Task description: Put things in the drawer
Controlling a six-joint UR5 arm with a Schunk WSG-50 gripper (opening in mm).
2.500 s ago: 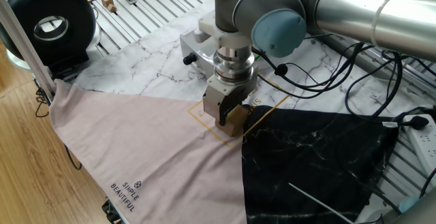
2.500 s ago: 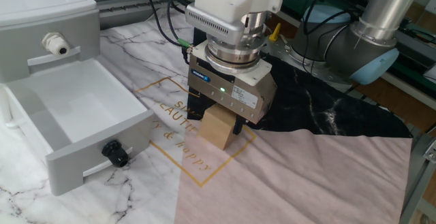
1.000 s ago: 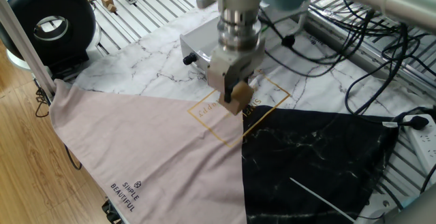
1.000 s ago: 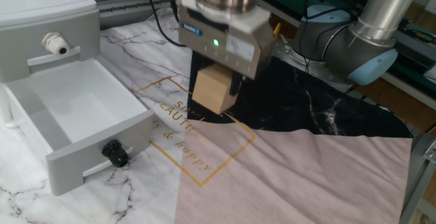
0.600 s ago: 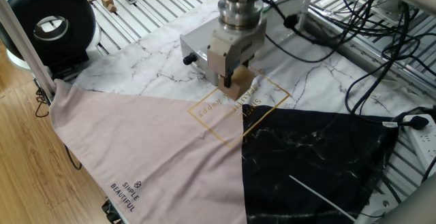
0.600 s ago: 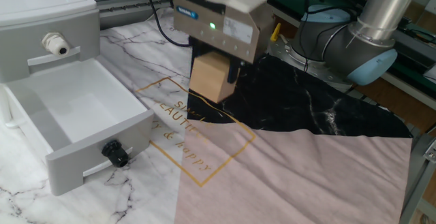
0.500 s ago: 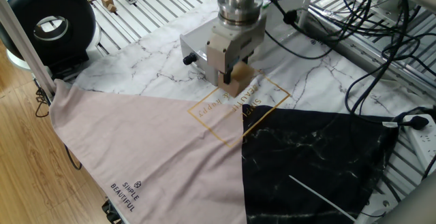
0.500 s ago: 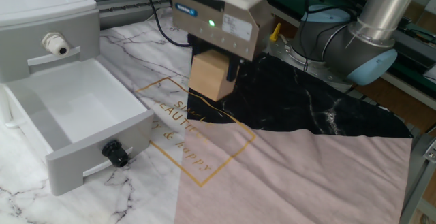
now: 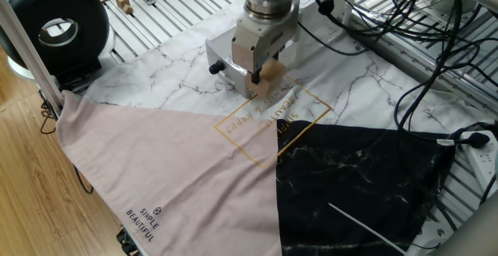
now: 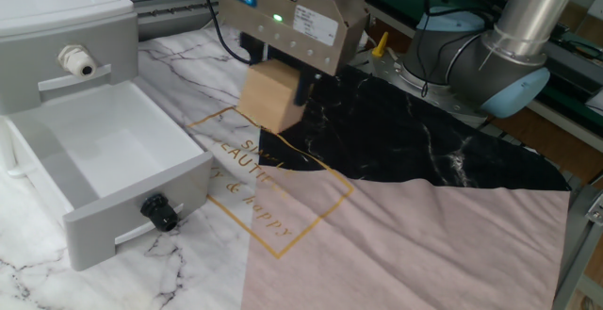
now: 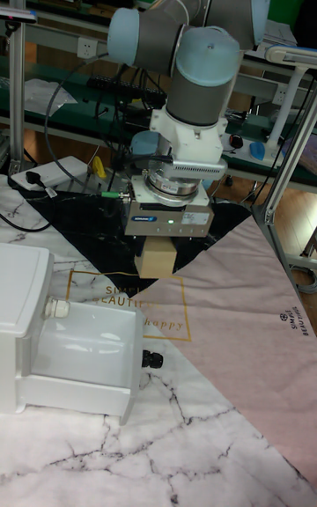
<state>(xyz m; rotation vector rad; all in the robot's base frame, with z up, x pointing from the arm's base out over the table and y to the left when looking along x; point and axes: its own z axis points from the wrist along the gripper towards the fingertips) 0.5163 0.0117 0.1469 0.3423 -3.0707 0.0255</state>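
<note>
One cube (image 10: 270, 97) is clenched between the fingers of the gripper (image 10: 275, 76) and hangs in the air above the cloth, not yet over the open drawer (image 10: 108, 186). I judge the pickup done; carrying across and releasing it inside are left. It looks plain tan-brown, with sharp edges.

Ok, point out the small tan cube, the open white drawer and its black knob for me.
Small tan wooden cube (image 10: 270, 99): the other fixed view, front face.
Open white box-like drawer (image 10: 141, 203): the other fixed view, front panel.
Little black round knob (image 10: 160, 214): the other fixed view, knob head.
</note>
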